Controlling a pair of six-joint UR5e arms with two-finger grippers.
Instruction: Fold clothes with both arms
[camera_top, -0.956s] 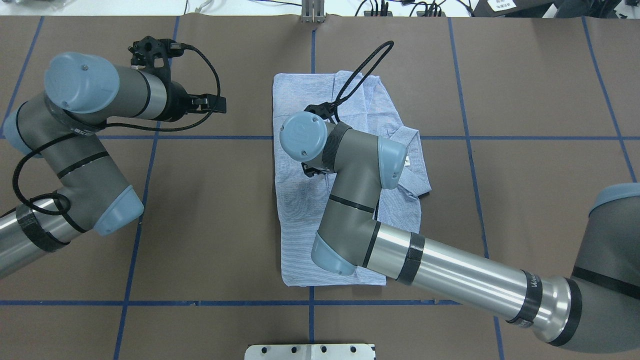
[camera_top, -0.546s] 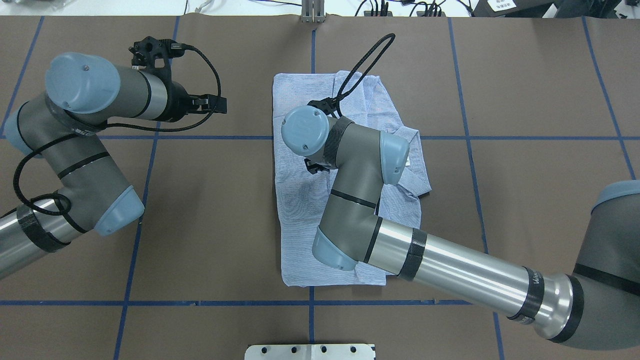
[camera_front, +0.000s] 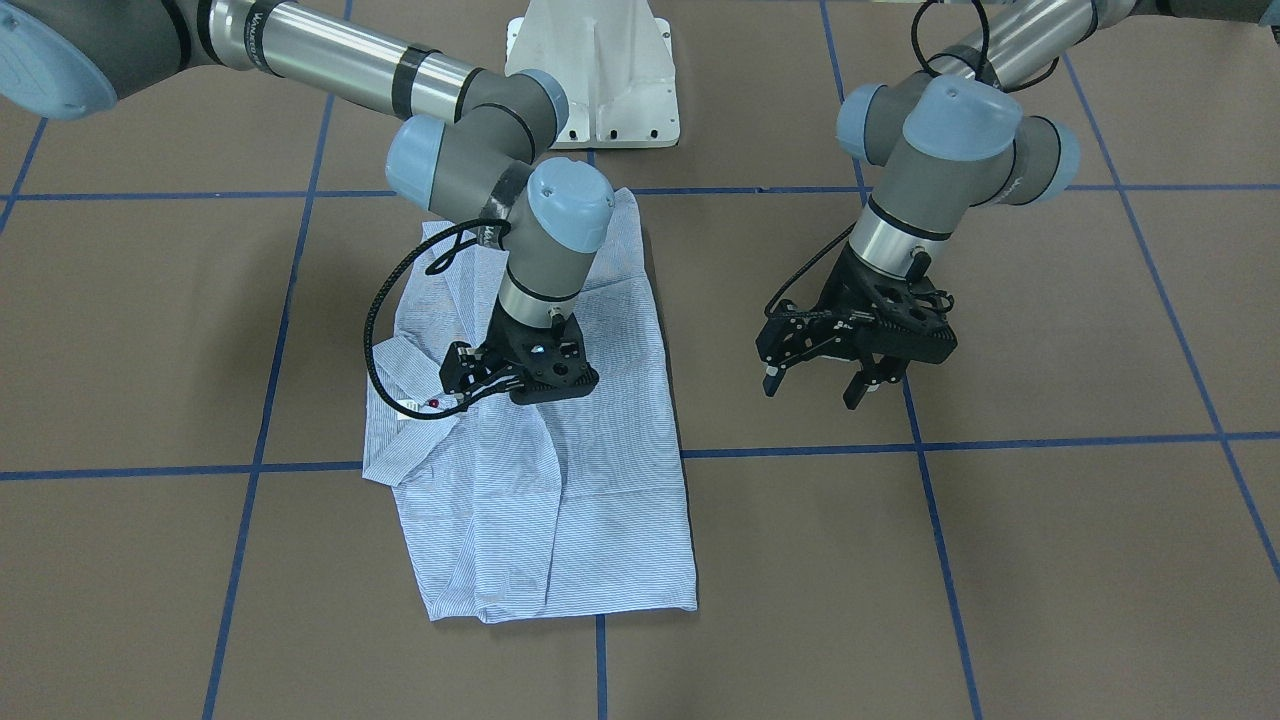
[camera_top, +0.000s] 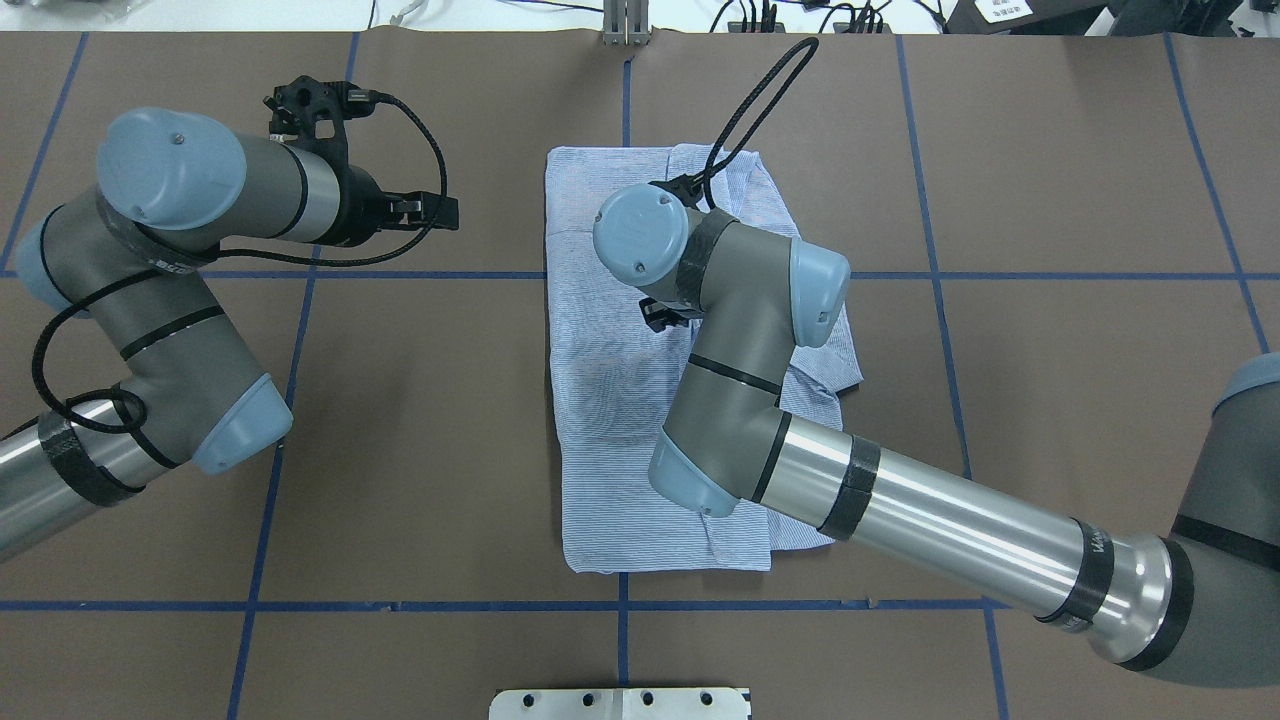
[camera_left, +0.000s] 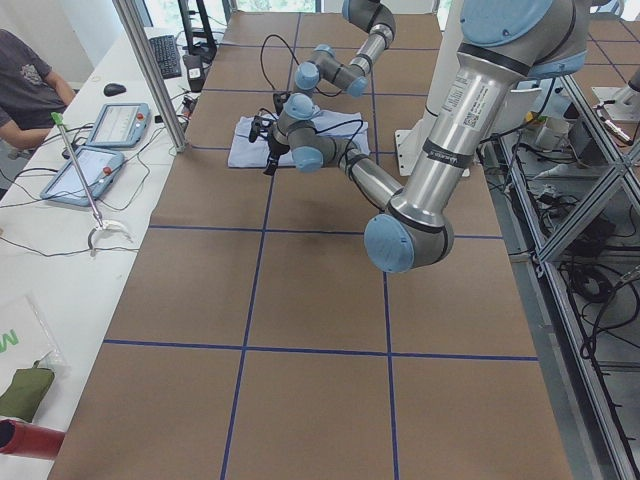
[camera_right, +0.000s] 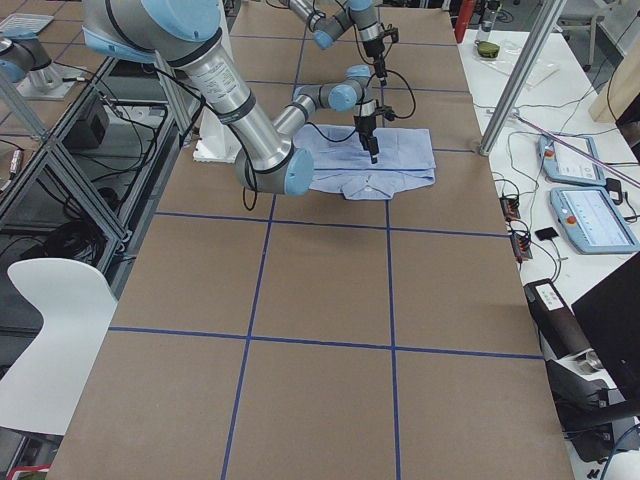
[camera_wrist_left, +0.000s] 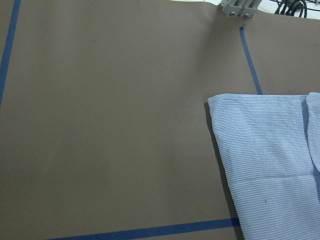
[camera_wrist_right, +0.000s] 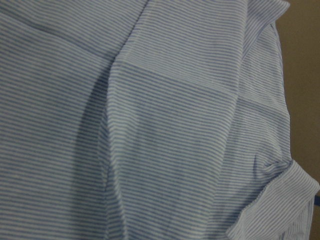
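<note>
The striped shirt (camera_top: 600, 450) lies folded into a long rough rectangle at the middle of the brown tabletop (camera_top: 1050, 420). Its long sides run from the robot's edge toward the far edge, and its collar (camera_front: 395, 450) juts out on the robot's right. The right gripper (camera_front: 525, 378) points down over the cloth just beside the collar, its jaws wide open; whether it touches the fabric, I cannot tell. The left gripper (camera_front: 812, 385) hangs above bare tabletop, apart from the shirt's left edge, fingers spread wide with nothing between them.
</note>
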